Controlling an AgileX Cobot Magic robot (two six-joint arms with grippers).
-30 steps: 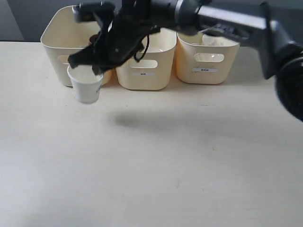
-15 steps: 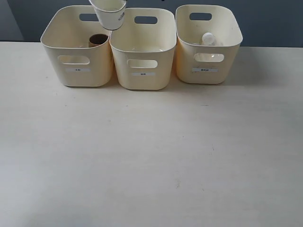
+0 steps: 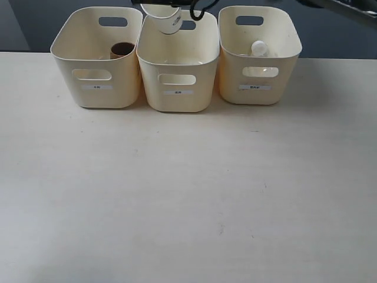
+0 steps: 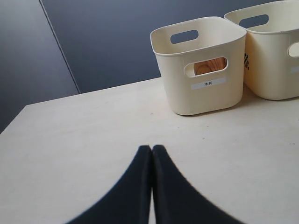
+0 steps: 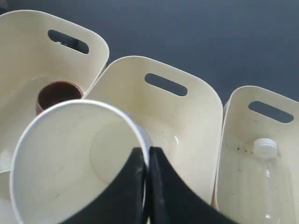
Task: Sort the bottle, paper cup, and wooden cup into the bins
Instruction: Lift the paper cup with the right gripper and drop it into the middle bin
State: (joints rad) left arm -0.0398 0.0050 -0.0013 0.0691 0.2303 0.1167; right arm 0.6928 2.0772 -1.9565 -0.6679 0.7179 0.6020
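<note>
Above the middle bin (image 3: 178, 65), at the top edge of the exterior view, the paper cup (image 3: 163, 17) hangs in the air, tilted, over the bin's back rim. The right jaws (image 5: 145, 161) pinch the cup's rim, one finger inside the wall and one outside, pressed tight on the paper. In the right wrist view the cup's open mouth faces the camera, with the three bins spread beneath it.

The wooden cup (image 3: 122, 49) stands upright in the left bin (image 3: 94, 73), near that bin's right wall. The bottle (image 3: 259, 48) lies in the right bin (image 3: 259, 82), its white cap showing above the front wall. The three bins stand in a row along the far edge of the counter (image 3: 188, 194), the left and middle ones touching, the right one just beside them.

The left jaws (image 4: 151, 154) are pressed together with nothing between them, low over the counter and well apart from the left bin. The broad front of the counter lies bare out to its near edge.
</note>
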